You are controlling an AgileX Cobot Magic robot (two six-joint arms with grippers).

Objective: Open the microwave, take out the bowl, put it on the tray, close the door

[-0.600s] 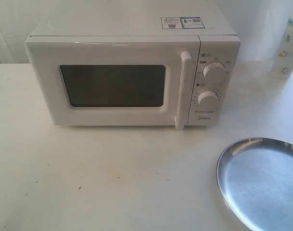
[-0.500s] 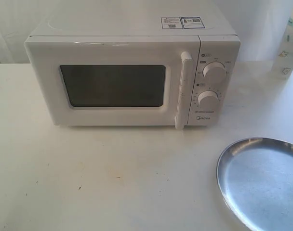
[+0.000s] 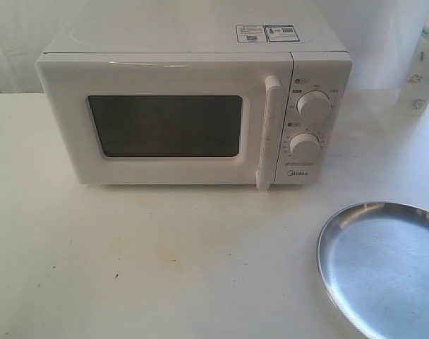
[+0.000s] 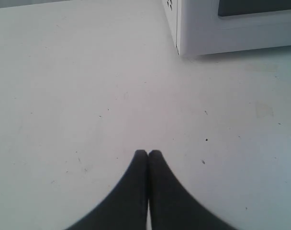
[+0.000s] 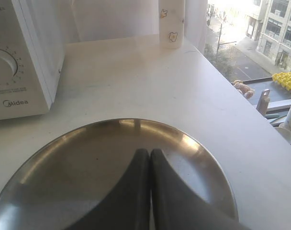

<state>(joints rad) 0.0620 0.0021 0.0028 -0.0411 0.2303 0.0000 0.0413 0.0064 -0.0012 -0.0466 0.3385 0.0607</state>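
The white microwave [image 3: 193, 106] stands at the back of the table, its door [image 3: 165, 127] closed and the vertical bar handle [image 3: 269, 131] beside the two dials. The bowl is hidden from every view. A shiny silver tray [image 3: 384, 265] lies at the front right, holding nothing. No arm shows in the exterior view. My left gripper [image 4: 148, 153] is shut over bare tabletop, with a microwave corner [image 4: 231, 26] beyond it. My right gripper [image 5: 150, 152] is shut, hovering over the tray [image 5: 78, 158], with the microwave's dial side [image 5: 11, 67] to one side.
A tall white patterned bottle [image 3: 425, 60] stands at the back right, the same bottle [image 5: 172, 21] near the table's window-side edge [image 5: 241, 103]. White tabletop [image 3: 165, 261] stretches in front of the microwave.
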